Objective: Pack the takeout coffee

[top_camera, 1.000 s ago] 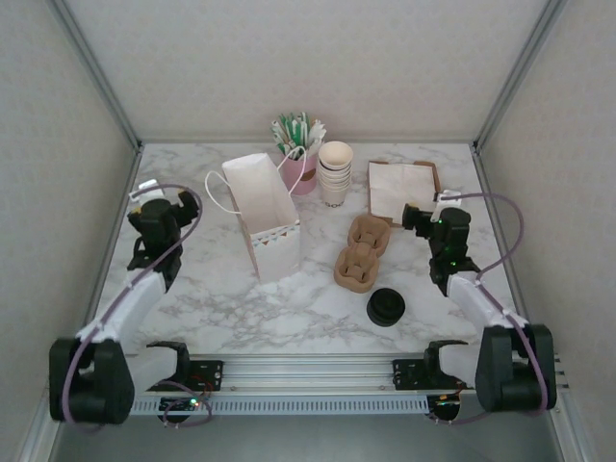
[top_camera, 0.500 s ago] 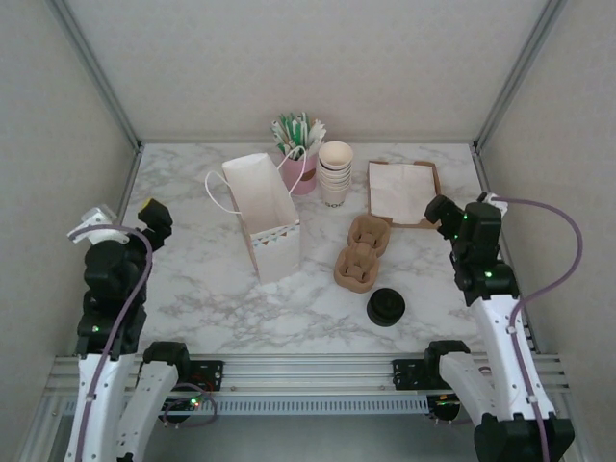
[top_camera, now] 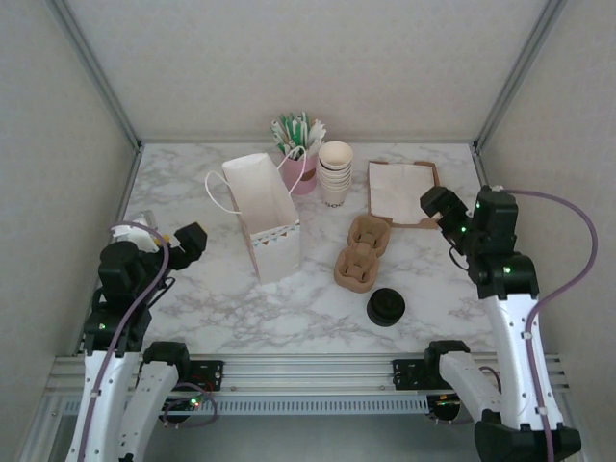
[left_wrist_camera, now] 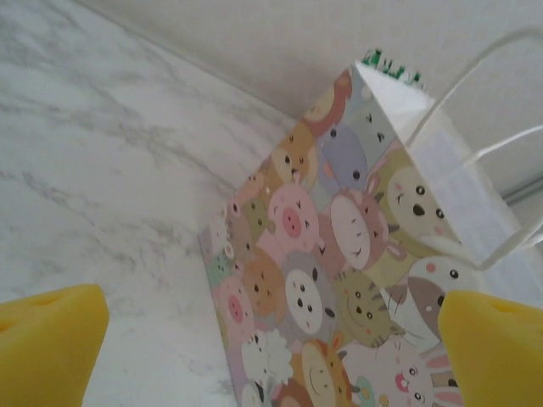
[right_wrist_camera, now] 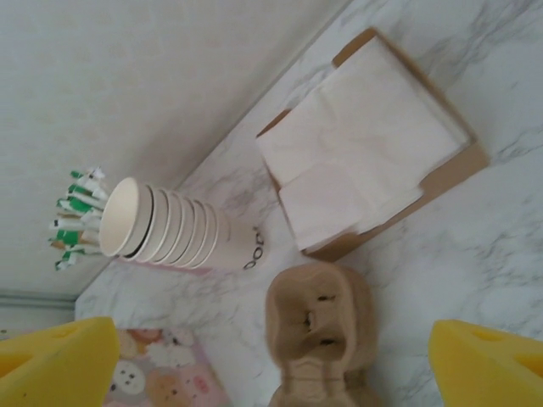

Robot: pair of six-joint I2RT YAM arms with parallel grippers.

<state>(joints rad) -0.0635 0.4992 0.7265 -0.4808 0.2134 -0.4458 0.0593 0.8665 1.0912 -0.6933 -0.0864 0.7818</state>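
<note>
Top external: left claw (top_camera: 190,243) and right claw (top_camera: 438,205) hover raised, spread.

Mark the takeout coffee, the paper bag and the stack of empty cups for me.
takeout coffee (top_camera: 386,306): top external view, on its black lid.
paper bag (left_wrist_camera: 331,263): left wrist view, on its animal-printed side.
stack of cups (right_wrist_camera: 182,236): right wrist view, on the side of the stack.
</note>
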